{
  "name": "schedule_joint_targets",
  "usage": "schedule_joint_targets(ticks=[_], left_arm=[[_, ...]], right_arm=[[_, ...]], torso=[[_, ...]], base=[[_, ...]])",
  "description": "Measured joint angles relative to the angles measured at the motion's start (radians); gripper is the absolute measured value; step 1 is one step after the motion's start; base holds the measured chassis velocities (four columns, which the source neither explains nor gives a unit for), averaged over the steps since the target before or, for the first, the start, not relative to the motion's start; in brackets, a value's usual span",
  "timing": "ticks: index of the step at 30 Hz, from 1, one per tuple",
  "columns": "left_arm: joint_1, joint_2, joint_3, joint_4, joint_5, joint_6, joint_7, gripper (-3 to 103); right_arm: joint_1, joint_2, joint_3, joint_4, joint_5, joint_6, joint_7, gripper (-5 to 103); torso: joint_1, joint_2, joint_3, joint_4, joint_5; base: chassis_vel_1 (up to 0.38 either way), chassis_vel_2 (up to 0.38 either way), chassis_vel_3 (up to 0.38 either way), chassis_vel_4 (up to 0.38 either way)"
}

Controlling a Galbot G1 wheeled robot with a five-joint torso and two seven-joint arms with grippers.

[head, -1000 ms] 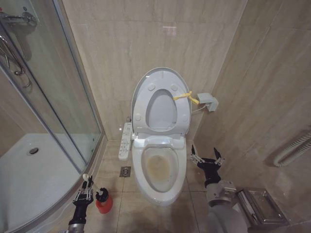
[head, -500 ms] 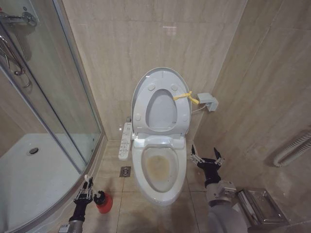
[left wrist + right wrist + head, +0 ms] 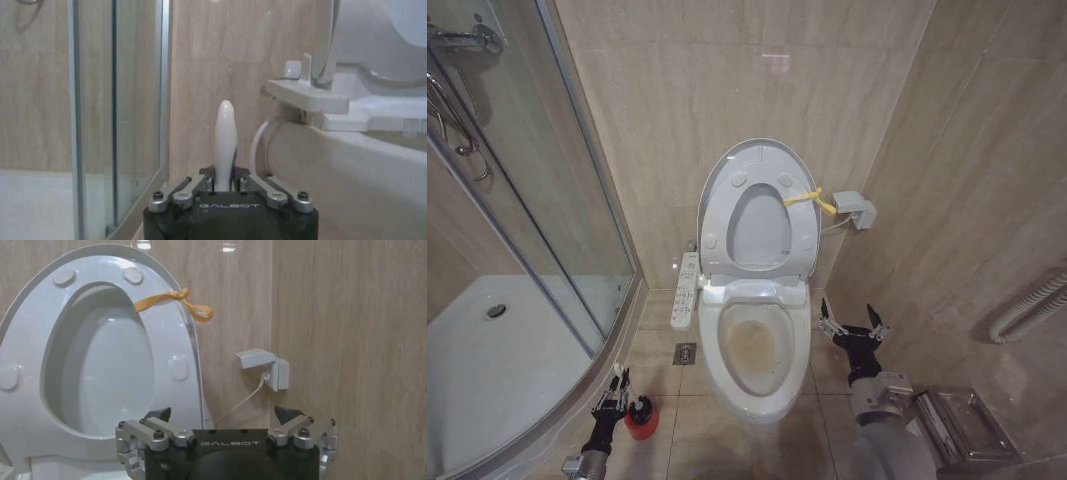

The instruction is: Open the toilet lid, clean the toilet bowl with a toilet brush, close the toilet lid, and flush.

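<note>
The toilet lid (image 3: 762,155) stands raised against the wall, with the seat ring (image 3: 715,225) up against it and a yellow strap (image 3: 808,198) at its edge. Below lies the open toilet bowl (image 3: 757,350), stained brown inside. On the floor to its left, the toilet brush (image 3: 619,372) sits with its dark head in a red cup (image 3: 640,425). My left gripper (image 3: 614,392) is shut on the white handle (image 3: 225,135). My right gripper (image 3: 852,322) hangs open beside the bowl's right side, facing the lid (image 3: 100,375).
A glass shower enclosure (image 3: 547,200) and its white tray (image 3: 487,350) stand close on the left. A control panel (image 3: 685,290) juts from the toilet's left side above a floor drain (image 3: 685,352). A wall socket box (image 3: 855,210) and steel paper holder (image 3: 962,425) sit on the right.
My left arm has drawn back and lower in the head view. The brush handle has shifted a little right, toward the red cup. The right arm has not moved.
</note>
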Motion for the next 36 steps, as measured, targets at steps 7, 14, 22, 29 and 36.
schedule_joint_targets(ticks=[7,14,22,29,36], left_arm=[[-0.035,-0.002,0.01,0.053,0.014,0.001,0.007,18],[-0.083,-0.022,0.018,0.139,0.037,0.001,0.039,18],[-0.111,-0.039,0.018,0.22,0.085,0.002,0.102,18],[-0.1,-0.044,0.019,0.21,0.092,0.004,0.09,18],[-0.055,-0.031,0.018,0.143,0.094,0.032,0.078,38]], right_arm=[[0.0,0.0,0.0,0.0,0.0,0.0,0.0,100],[0.0,0.0,0.0,0.0,0.0,0.0,0.0,100],[0.0,0.0,0.0,0.0,0.0,0.0,0.0,100],[0.0,0.0,0.0,0.0,0.0,0.0,0.0,100],[0.0,0.0,0.0,0.0,0.0,0.0,0.0,100]], torso=[[0.0,0.0,0.0,-0.0002,0.0],[0.0,0.0,0.0,-0.0001,-0.0002],[0.0,0.0,0.0,-0.0001,-0.0001],[0.0,0.0,0.0,-0.0001,0.0],[0.0,0.0,0.0,-0.0002,-0.0001]], base=[[0.0,0.0,0.0,0.0],[0.0,0.0,0.0,0.0],[0.0,0.0,0.0,0.0],[0.0,0.0,0.0,0.0],[0.0,0.0,0.0,0.0]])
